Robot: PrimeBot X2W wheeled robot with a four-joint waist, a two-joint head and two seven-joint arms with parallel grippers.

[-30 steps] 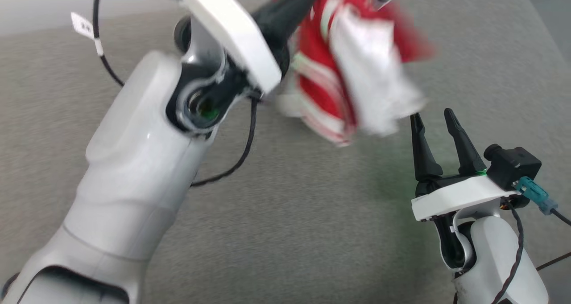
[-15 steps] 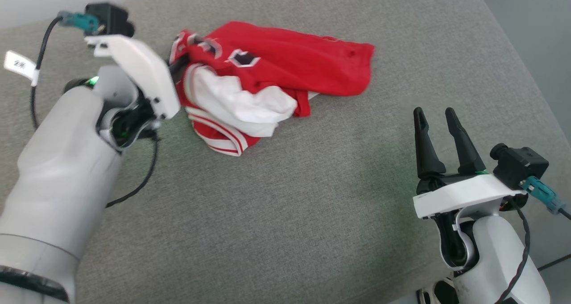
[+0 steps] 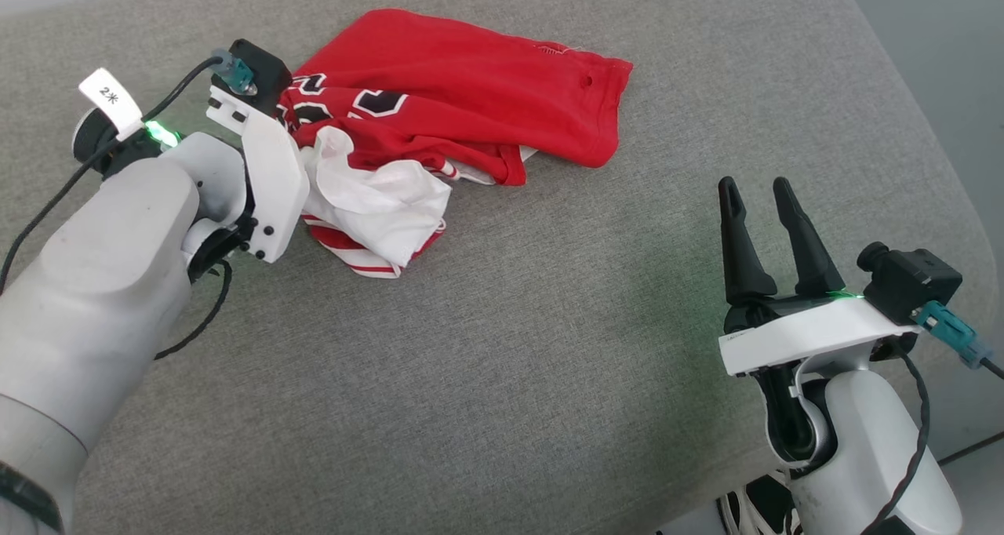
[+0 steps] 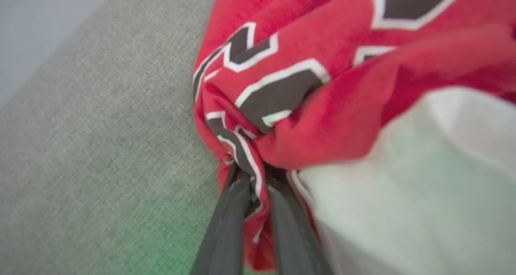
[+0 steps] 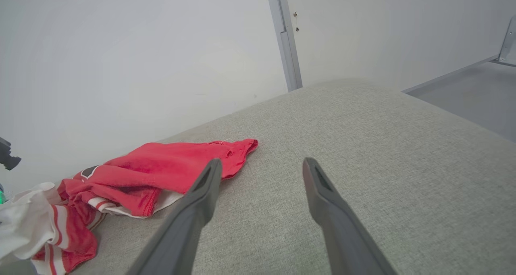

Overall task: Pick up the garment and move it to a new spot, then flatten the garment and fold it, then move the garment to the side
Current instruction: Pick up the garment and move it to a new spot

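So, closest in: the right pincer (image 3: 753, 186) sits at the near right with its two dark fingers spread wide and nothing between them, pointing toward the far side. From there the shirt (image 3: 471, 96) is off to the far left, well apart, so that's not the arm doing the work. The left pincer (image 4: 254, 184) is the one. Its fingers are squeezed nearly together on a bunched fold of red fabric with black, white-edged lettering, right at the shirt's left end, beside a wad of white sleeve (image 3: 376, 201) and striped trim. The shirt lies crumpled on the grey cushion (image 3: 510, 378), far and left of centre. Its long axis runs roughly left to right, from the bunched end by the left wrist across the flatter plain red part to a hem corner (image 3: 616, 72). That corner is the bit nearest the right pincer, so my guess is flattening means the right arm reaching far-left for it while the left keeps its end. The cushion is nubby grey upholstery with a rounded right edge and plenty of open space near and right. Past it there's a plain pale wall (image 5: 121, 57) with a grey upright strip (image 5: 284, 37), plus what looks like grey floor (image 5: 463, 93) further right.
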